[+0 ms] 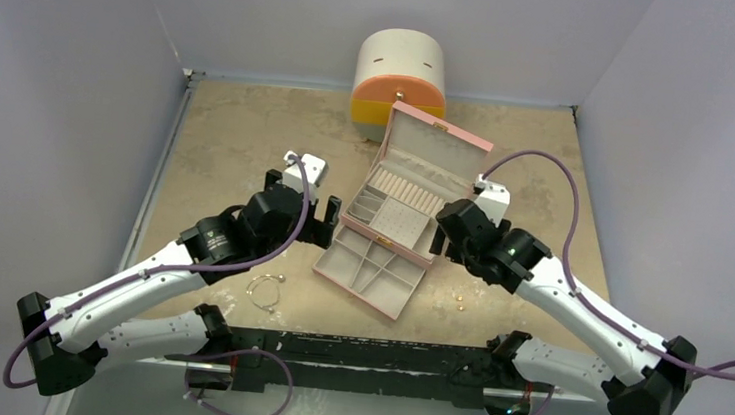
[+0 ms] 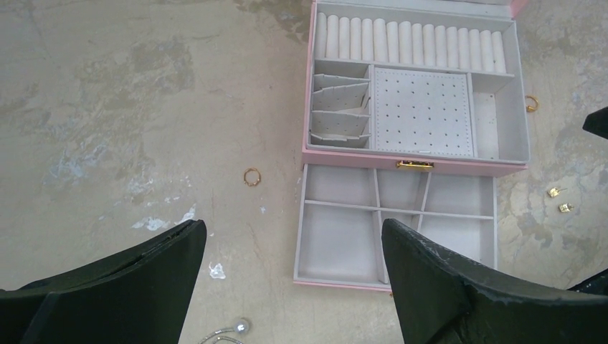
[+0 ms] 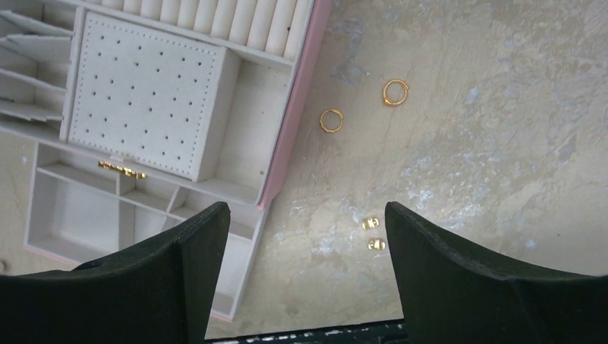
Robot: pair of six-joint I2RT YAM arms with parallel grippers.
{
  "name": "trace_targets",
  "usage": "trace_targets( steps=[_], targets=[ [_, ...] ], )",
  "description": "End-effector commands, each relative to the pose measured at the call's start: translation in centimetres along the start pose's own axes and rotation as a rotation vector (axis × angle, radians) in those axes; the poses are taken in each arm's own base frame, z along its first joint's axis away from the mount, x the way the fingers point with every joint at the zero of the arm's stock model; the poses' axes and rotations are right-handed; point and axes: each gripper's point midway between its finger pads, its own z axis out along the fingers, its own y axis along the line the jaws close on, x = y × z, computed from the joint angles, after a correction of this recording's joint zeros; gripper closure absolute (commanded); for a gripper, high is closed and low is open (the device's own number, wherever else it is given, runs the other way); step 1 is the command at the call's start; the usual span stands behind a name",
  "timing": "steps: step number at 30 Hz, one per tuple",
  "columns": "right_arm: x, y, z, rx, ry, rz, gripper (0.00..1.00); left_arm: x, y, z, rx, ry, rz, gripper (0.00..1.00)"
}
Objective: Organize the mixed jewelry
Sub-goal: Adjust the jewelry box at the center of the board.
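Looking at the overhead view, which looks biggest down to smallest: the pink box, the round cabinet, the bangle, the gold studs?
1. Pink box
2. Round cabinet
3. Bangle
4. Gold studs, mere specks
The cabinet sits farther back, so its true size is unsure.

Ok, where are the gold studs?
The gold studs lie on the table right of the open drawer of the pink jewelry box, in the right wrist view nearer the arms than two gold rings.

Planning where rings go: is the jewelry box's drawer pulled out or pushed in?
Pulled out: the drawer juts from under the box, its divided compartments exposed.
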Motion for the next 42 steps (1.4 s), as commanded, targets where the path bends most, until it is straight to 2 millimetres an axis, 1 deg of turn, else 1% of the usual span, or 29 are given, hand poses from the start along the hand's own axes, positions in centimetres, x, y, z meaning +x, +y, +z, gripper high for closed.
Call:
trace_targets(
  steps=[1,4,6,9,15,21,24,29,38,42],
  targets=[
    [-0.8,0.6,1.7,0.039,-0.016,0.139,0.20,-2.1,0.2,-0.6,-0.020,-0.050,-0.005,0.07],
    [-0.7,0.6,3.0,0.041,-0.008,0.192,0.28,-1.9,0.5,-0.5,-0.040,-0.047,0.000,0.08],
    [-1.0,1.2,3.6,0.008,-0.008,0.222,0.33,-2.0,0.7,-0.4,-0.050,-0.047,0.002,0.08],
    [-1.0,2.0,4.6,-0.014,0.002,0.249,0.36,-1.9,0.8,-0.4,-0.057,-0.044,0.004,0.08],
    [-0.1,4.2,6.7,-0.063,0.055,0.249,0.43,-1.6,1.1,-0.1,-0.078,-0.036,0.011,0.08],
    [0.8,4.7,8.1,-0.054,0.087,0.258,0.52,-1.8,1.5,-0.3,-0.096,-0.044,0.007,0.08],
    [0.9,4.7,8.2,-0.047,0.094,0.253,0.57,-1.8,1.5,-0.3,-0.099,-0.043,0.008,0.09],
    [1.3,3.8,8.2,-0.004,0.102,0.246,0.60,-1.9,1.5,-0.3,-0.101,-0.044,0.006,0.09],
    [1.0,2.0,6.3,0.018,0.079,0.263,0.61,-1.9,1.6,-0.4,-0.102,-0.047,0.005,0.09],
    [1.5,1.6,6.5,0.023,0.077,0.267,0.60,-1.9,1.6,-0.4,-0.101,-0.047,0.005,0.09]
  ],
)
